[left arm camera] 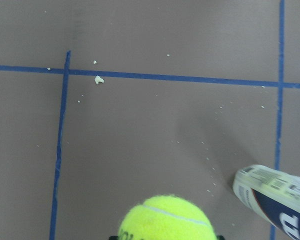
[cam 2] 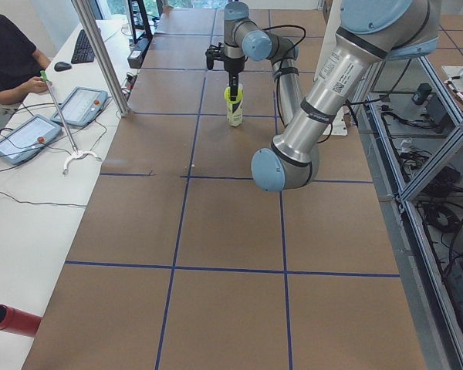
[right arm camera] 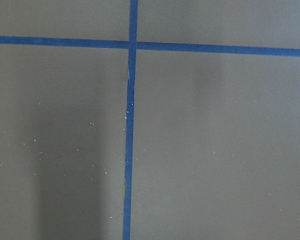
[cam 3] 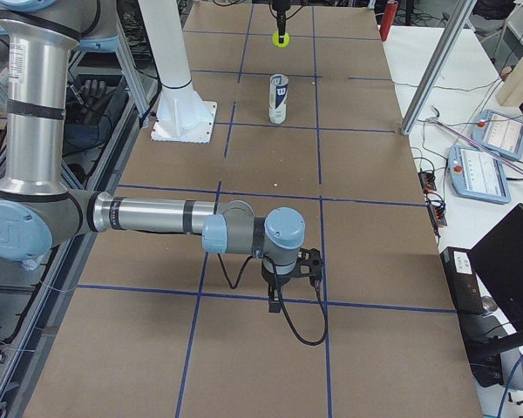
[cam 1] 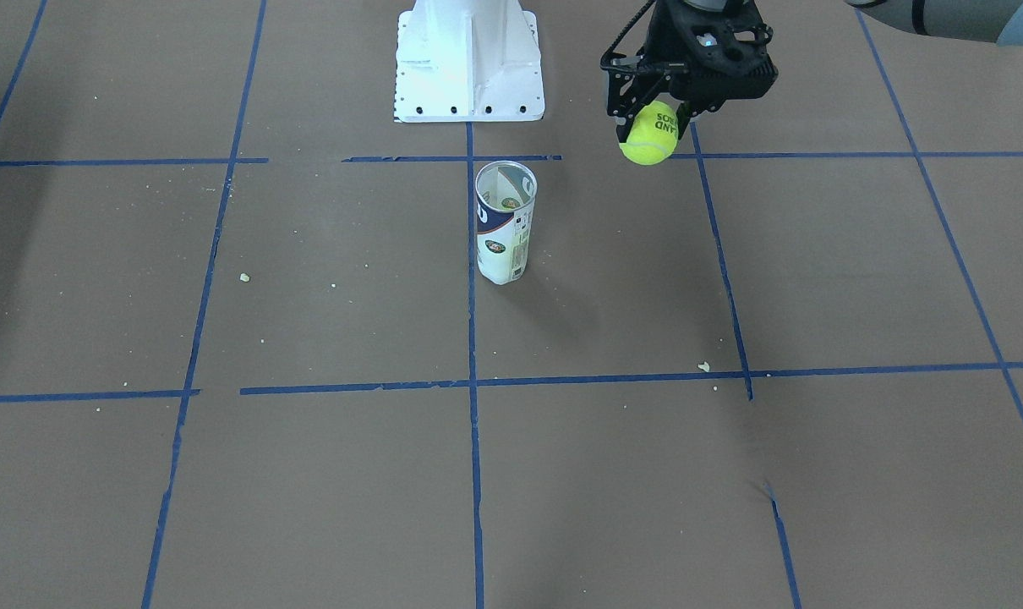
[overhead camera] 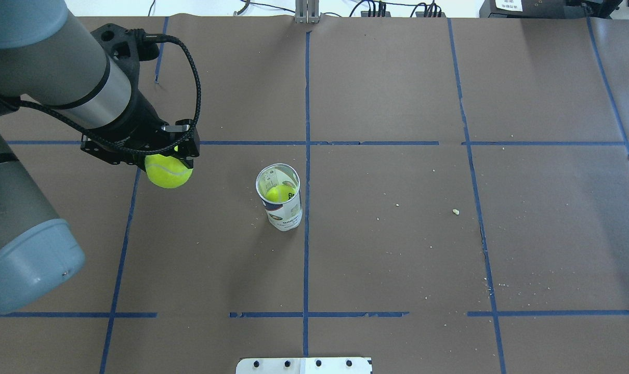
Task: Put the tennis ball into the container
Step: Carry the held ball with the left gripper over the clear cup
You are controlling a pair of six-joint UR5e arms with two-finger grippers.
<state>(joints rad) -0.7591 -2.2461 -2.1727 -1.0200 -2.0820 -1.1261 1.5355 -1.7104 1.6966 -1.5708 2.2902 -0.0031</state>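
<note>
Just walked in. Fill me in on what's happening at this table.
The left gripper is shut on the tennis ball, holding it in the air beside the container, not over its mouth. The container stands upright and open on the table, a second ball already inside. The right gripper hangs far from both; open or shut, I cannot tell.

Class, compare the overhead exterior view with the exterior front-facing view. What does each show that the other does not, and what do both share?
Overhead only: a second yellow-green ball lying inside the tennis-ball can.
Front-facing only: black lettering on the held tennis ball, and the upright column of the white robot base.
Both: the left gripper shut on the tennis ball, held off to one side of the upright, open-topped can, over the blue tape lines.
</note>
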